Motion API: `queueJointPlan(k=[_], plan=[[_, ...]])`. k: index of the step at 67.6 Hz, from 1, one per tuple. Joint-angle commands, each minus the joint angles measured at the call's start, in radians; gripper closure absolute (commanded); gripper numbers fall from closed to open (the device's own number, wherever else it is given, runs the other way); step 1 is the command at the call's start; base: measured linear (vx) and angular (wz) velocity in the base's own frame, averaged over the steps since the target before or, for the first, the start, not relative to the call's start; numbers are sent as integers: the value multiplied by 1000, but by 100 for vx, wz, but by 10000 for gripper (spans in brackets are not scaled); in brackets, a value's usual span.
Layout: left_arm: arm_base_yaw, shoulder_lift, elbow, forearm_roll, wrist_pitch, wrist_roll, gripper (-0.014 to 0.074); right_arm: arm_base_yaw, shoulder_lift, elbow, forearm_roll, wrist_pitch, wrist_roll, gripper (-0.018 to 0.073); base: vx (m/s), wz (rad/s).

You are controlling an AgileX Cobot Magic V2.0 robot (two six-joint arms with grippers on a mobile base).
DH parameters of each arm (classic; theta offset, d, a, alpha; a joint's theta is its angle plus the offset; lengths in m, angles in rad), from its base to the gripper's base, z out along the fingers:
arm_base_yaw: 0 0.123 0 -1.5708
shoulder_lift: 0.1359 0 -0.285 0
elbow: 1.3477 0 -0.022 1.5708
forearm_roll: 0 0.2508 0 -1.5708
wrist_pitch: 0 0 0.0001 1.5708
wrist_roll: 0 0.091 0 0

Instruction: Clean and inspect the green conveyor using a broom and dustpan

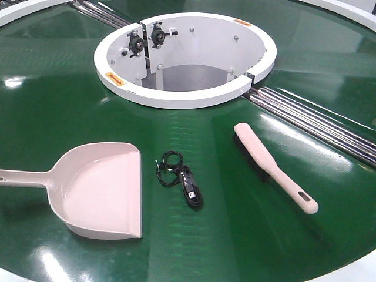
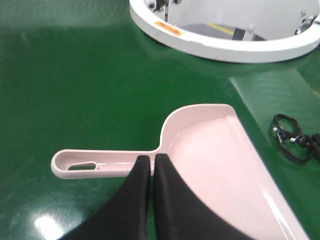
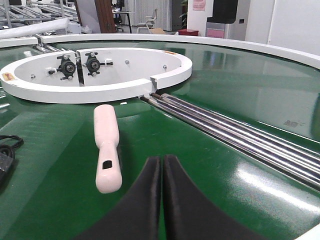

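Observation:
The green conveyor (image 1: 53, 111) fills the front view, with its white ring opening (image 1: 185, 56) at the top and silver rails (image 1: 317, 120) running right. The pale dustpan (image 1: 103, 191) lies at the left, handle pointing left. The broom (image 1: 273, 167) lies at the right, bristles down, slotted end nearest me. In the left wrist view my left gripper (image 2: 151, 157) is shut and empty, hovering above the dustpan (image 2: 220, 155) where handle meets scoop. In the right wrist view my right gripper (image 3: 161, 159) is shut and empty, just right of the broom's (image 3: 107, 145) handle end.
A coiled black USB cable (image 1: 181, 179) lies on the belt between the dustpan and the broom; it also shows in the left wrist view (image 2: 295, 140). The belt's white outer rim (image 1: 352, 12) curves at the top right. Neither arm shows in the front view.

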Motion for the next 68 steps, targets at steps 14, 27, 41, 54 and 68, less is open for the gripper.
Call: queueJointPlan(k=[14,27,41,54,68], plan=[[-6,37,-68,0,-95,0,447,-1,-11,3,-10,-74,-2,568,0,0],[-6,37,-68,0,-95,0,172,-1,-11,3,-10,-74,-2,568,0,0],[-6,37,-68,0,-110,-1,24,-1,-11,3,-10,-73,-2,568,0,0],[-6,73,-167,10,-20,76,42,-1,-10,3,-10,-73,-2,568,0,0],[-6,313,-532,-10,410,432,60,-1,-10,3,-10,-73,-2,568,0,0]])
